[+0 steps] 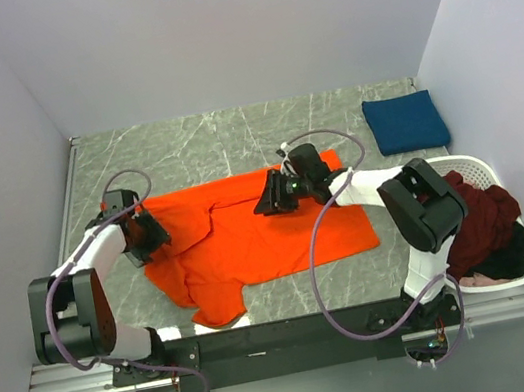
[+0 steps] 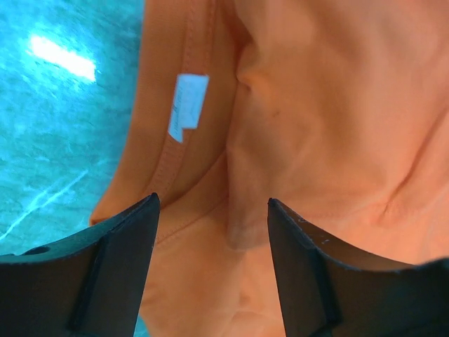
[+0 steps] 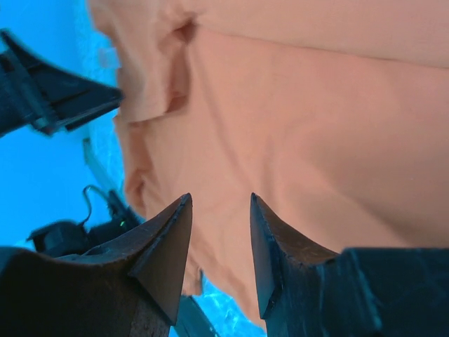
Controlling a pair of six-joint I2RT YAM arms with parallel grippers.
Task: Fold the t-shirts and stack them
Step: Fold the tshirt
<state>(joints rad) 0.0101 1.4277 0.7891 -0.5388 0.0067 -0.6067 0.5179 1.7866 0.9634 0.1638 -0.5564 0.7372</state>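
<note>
A bright orange t-shirt [image 1: 259, 237] lies spread on the marble table, its left part rumpled and folded over. My left gripper [image 1: 154, 233] is open at the shirt's left edge. In the left wrist view the left gripper [image 2: 212, 203] hovers over the collar and its white label [image 2: 188, 105], with nothing between its fingers. My right gripper [image 1: 269, 198] is over the shirt's upper middle. In the right wrist view the right gripper [image 3: 219, 200] is open above flat orange cloth [image 3: 309, 140]. A folded navy t-shirt [image 1: 405, 122] lies at the back right.
A white oval basket [image 1: 480, 165] stands at the right edge. It holds a maroon shirt [image 1: 484, 218] and a black shirt [image 1: 508, 264]. Grey walls close in the table on the left, back and right.
</note>
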